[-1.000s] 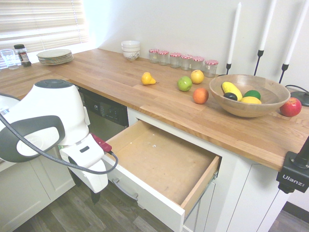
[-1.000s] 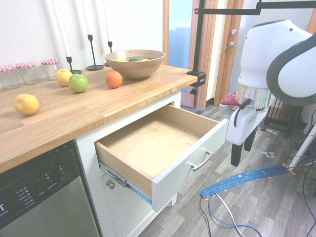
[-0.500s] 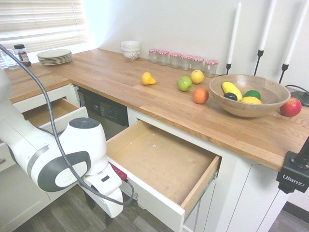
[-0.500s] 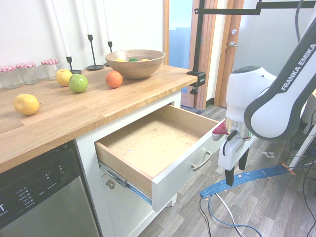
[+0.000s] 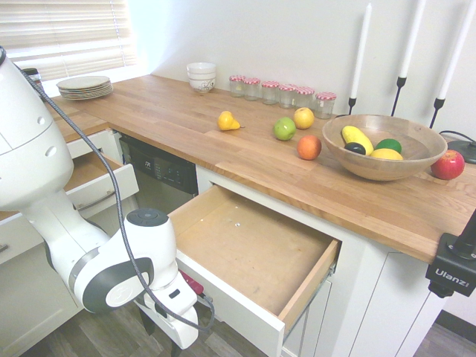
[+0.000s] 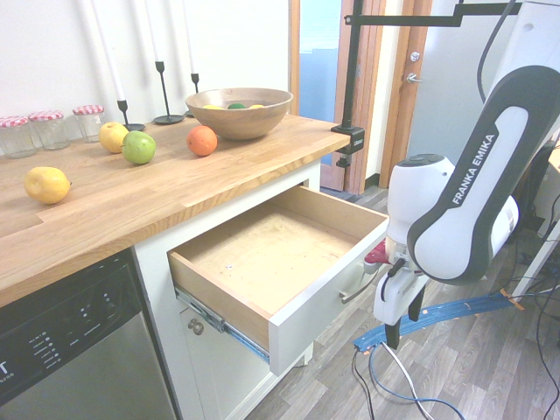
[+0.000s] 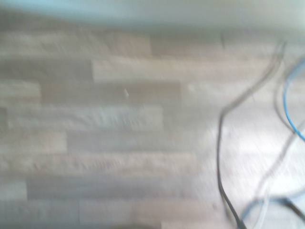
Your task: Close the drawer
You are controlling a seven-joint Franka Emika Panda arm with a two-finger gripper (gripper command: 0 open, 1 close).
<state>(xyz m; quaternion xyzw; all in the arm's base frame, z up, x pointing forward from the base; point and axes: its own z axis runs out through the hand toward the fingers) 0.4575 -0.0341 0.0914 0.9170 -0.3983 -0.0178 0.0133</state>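
Meanwhile the drawer (image 6: 262,254) stands open (bare inside); tool (image 6: 398,328) fingers apart beside its front.

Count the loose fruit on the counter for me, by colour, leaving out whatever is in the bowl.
Yellow: 2 (pear, yellow apple)
Green: 1 (green apple)
Orange: 1 (orange)
Red: 1 (red apple)
Total: 5
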